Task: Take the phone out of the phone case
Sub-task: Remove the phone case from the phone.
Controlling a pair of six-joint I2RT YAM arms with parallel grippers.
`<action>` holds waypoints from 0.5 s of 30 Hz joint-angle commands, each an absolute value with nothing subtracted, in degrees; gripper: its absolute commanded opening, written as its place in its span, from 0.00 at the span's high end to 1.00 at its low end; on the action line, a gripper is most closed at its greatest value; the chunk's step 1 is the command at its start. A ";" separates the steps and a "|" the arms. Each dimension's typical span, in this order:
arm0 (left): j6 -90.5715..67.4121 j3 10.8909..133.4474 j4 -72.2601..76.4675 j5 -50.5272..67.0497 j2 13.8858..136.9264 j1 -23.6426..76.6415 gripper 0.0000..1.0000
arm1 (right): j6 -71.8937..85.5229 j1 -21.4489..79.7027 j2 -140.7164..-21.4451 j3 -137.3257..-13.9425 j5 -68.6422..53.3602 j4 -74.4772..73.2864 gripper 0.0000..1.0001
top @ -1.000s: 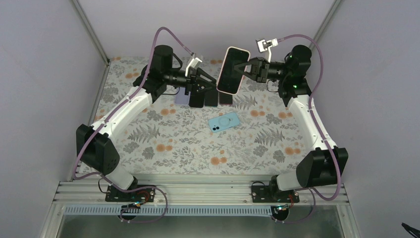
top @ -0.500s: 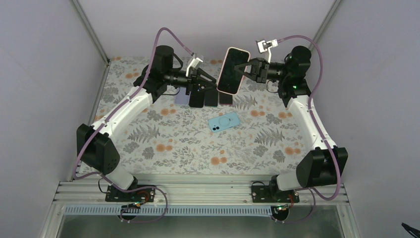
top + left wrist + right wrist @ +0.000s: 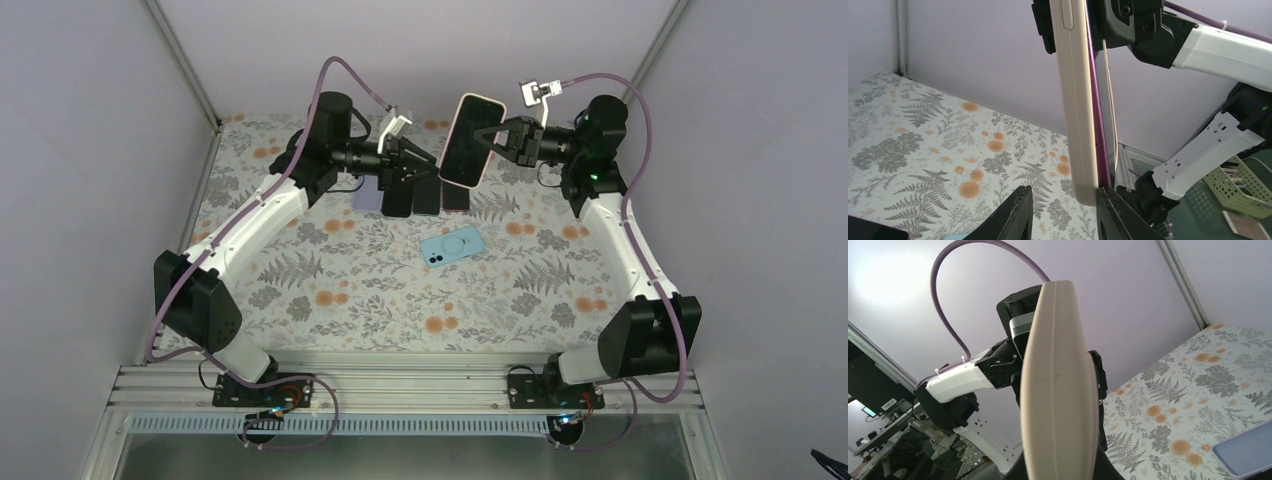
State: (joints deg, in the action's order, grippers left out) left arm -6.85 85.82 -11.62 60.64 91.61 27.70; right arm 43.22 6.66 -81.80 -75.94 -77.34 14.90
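Note:
The phone sits in a beige phone case (image 3: 470,140), held upright in the air at the back of the table by my right gripper (image 3: 497,138), which is shut on it. In the right wrist view the case's beige edge (image 3: 1060,380) fills the middle and hides the right gripper (image 3: 1060,467). In the left wrist view the phone's purple edge (image 3: 1096,125) shows beside the case (image 3: 1075,100). My left gripper (image 3: 1064,189) is open around the case's lower end. Its right finger (image 3: 1110,210) touches the phone side, and a gap remains at the left finger (image 3: 1018,210).
A light blue case (image 3: 453,245) lies flat mid-table. Several dark phones (image 3: 412,198) and a lilac one (image 3: 367,197) lie under the left gripper (image 3: 432,165). Purple walls close in the back and sides.
The left gripper has edged toward the held phone and its jaws have narrowed. The right gripper and phone have barely moved.

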 commanded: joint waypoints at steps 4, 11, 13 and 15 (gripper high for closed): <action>-3.65 87.53 -14.78 48.27 93.79 28.21 0.70 | 49.17 8.12 -79.39 -75.09 -81.15 23.14 0.96; -4.13 87.64 -14.94 47.50 94.68 28.21 0.70 | 50.48 9.33 -79.19 -74.62 -82.32 24.84 0.96; -4.20 87.54 -14.90 47.47 94.81 28.31 0.70 | 50.69 9.85 -79.17 -74.37 -82.67 25.31 0.96; -4.30 87.64 -14.94 47.48 94.83 28.30 0.70 | 50.80 10.46 -79.24 -74.26 -83.08 25.55 0.96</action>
State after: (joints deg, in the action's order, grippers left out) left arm -4.93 86.91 -14.02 54.87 91.90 28.21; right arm 45.78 6.70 -81.80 -74.06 -75.70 20.21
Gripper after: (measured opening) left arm 0.300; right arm 0.090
